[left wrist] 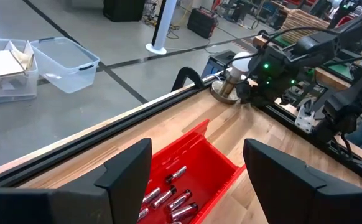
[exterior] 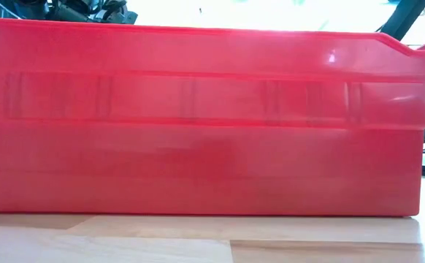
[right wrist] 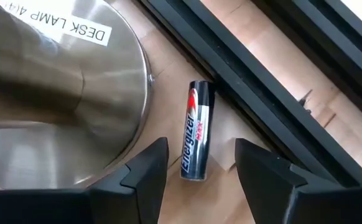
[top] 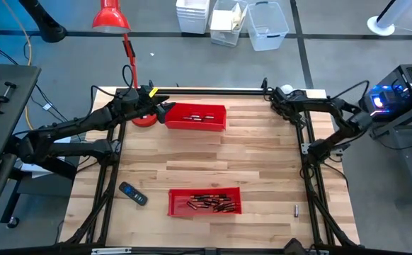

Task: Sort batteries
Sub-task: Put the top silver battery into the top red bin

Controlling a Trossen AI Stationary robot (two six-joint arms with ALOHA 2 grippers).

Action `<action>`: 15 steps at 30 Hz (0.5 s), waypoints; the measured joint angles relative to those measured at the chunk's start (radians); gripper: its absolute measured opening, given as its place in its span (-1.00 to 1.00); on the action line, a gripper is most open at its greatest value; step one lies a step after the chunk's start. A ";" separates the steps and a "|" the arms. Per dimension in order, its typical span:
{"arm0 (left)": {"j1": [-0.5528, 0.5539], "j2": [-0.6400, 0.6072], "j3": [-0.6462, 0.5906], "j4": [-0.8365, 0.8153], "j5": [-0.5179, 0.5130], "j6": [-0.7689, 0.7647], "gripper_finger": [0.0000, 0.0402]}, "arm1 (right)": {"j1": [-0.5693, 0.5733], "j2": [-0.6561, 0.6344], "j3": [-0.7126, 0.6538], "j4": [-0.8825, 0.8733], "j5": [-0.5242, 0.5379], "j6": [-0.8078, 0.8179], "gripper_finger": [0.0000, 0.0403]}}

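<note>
My left gripper [top: 168,110] [left wrist: 196,155] is open and hovers over the left end of the far red tray [top: 195,116], where several batteries [left wrist: 168,196] lie on the tray floor. My right gripper [top: 272,96] [right wrist: 201,149] is open at the table's far right corner. Its fingers stand on either side of a black and silver battery [right wrist: 195,130] without touching it. That battery lies flat on the wood beside a silver lamp base [right wrist: 56,87]. The near red tray [top: 204,201] holds several more batteries. One lone battery [top: 296,210] lies near the table's right near corner.
A black handset [top: 132,193] lies left of the near tray. A red desk lamp [top: 111,17] stands on its base [top: 144,120] beside my left gripper. A black rail [right wrist: 280,93] runs close behind the battery in the corner. The near tray's wall [exterior: 198,124] fills the low view.
</note>
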 joint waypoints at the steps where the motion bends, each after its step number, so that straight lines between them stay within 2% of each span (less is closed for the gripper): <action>1: 0.000 0.000 0.000 0.000 0.000 0.000 0.23 | 0.001 0.015 0.002 0.005 0.005 0.003 -0.09; 4: 0.000 0.000 0.000 0.000 0.000 -0.010 0.23 | 0.004 0.042 0.003 0.013 0.008 0.001 -0.10; 7: 0.000 0.000 0.000 0.000 0.000 -0.010 0.23 | 0.015 0.045 0.002 0.014 0.025 -0.027 -0.19; 10: 0.000 0.000 0.000 0.000 0.000 -0.011 0.23 | 0.014 0.045 0.002 0.017 0.020 -0.098 -0.40; 14: 0.000 0.000 0.000 0.000 0.000 -0.010 0.23 | 0.024 0.043 0.003 0.036 0.008 -0.156 -0.82; 15: 0.000 0.000 0.000 0.000 0.000 -0.010 0.23 | 0.036 0.042 0.002 0.036 0.008 -0.158 -0.83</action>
